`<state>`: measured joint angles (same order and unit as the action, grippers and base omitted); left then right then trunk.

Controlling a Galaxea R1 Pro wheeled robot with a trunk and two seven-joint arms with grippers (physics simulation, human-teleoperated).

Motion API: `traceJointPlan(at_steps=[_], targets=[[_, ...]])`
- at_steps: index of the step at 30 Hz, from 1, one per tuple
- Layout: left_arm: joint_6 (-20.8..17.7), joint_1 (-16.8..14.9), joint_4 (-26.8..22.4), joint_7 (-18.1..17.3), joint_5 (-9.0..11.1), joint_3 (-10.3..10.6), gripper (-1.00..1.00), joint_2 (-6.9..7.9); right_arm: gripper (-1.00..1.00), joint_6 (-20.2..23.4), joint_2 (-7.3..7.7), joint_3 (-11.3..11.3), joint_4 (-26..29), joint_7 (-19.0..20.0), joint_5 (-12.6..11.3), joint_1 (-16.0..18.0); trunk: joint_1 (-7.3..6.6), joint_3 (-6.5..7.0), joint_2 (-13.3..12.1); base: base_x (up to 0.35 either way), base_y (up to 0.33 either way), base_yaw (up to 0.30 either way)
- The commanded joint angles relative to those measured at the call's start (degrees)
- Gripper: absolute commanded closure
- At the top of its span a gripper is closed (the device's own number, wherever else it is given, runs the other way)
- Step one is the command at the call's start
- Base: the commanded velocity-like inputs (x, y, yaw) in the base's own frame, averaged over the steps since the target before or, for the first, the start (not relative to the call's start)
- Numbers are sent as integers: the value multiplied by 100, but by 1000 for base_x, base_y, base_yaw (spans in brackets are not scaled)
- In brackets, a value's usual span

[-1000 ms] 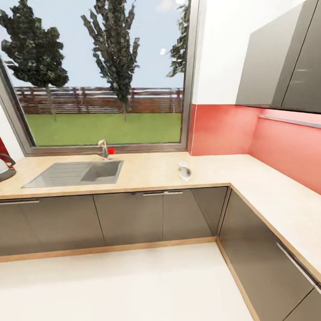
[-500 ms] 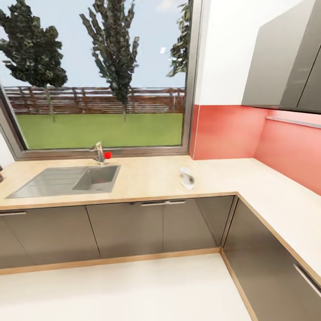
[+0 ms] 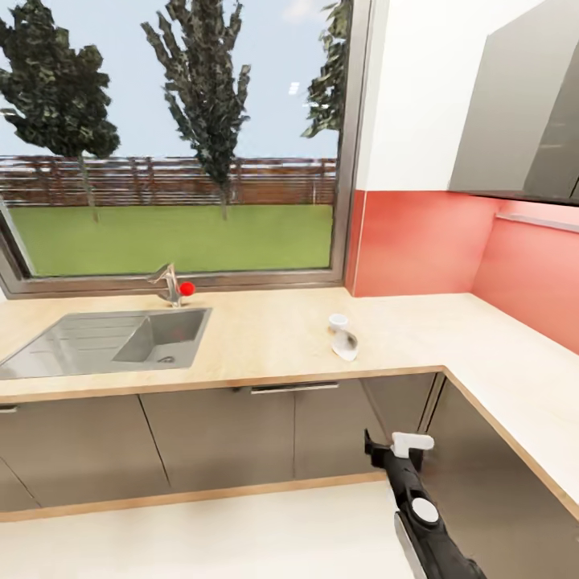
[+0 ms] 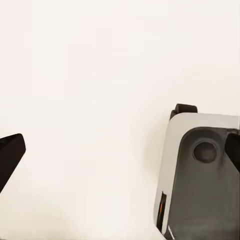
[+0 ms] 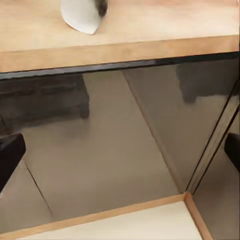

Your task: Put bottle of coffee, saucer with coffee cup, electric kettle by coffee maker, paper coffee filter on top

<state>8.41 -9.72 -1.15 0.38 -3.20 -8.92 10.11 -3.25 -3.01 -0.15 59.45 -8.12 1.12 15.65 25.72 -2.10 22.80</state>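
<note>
Across the pale floor point(image 3: 241, 523), facing an L-shaped wooden surface point(image 3: 265, 338) under a wide window point(image 3: 177, 137), with a sink point(image 3: 112, 342) sunk into its left part and a tap with a red knob point(image 3: 171, 285) at the far edge.

Picking out a small white item point(image 3: 344, 338) lying near the front edge, right of the sink and left of the corner; possibly the coffee cup tipped on its side, though too small to call for certain. Catching its rounded white underside point(image 5: 82, 15) from the right wrist camera too, above the grey cabinet doors point(image 5: 110, 145).

Holding the right end effector point(image 3: 392, 447) low in front of those doors, below the edge and nearer than the white item, fingers spread wide and gripping nothing point(image 5: 120, 155); probably readying a reach up and over the edge.

Hanging the left end effector point(image 4: 120, 150) down over bare floor beside the robot's own base point(image 4: 200, 180), likewise released and empty, likely parked out of the way while driving.

Judging the cup step as the one in hand, with nothing lifted yet.
</note>
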Motion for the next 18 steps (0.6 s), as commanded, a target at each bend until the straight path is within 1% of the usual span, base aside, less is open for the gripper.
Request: traceJointPlan(at_steps=[1,5,7,11,15,18], targets=[[-30,14,11,4,-58,-39,-100,6,-100,76,-15,-2,12,-34,9,92,7,-14,12,337,0,0],[-290,109,37,6,-133,-39,-100,28,-100,760,-59,-2,177,-88,10,741,7,-14,12,337,0,0],[-333,126,60,6,-149,-40,-100,31,-100,1036,-65,-2,247,-96,14,942,7,-14,12,337,0,0],[-434,171,165,6,-161,-40,-100,34,-100,1275,-68,-4,294,-173,30,1079,7,-14,12,337,0,0],[-530,285,194,6,-166,-40,-100,35,-100,1318,-62,-12,270,-446,36,1110,7,-14,12,337,0,0],[-549,354,200,6,-170,-40,-100,35,-100,1324,-60,-6,258,-508,37,1114,7,-14,12,337,0,0]])
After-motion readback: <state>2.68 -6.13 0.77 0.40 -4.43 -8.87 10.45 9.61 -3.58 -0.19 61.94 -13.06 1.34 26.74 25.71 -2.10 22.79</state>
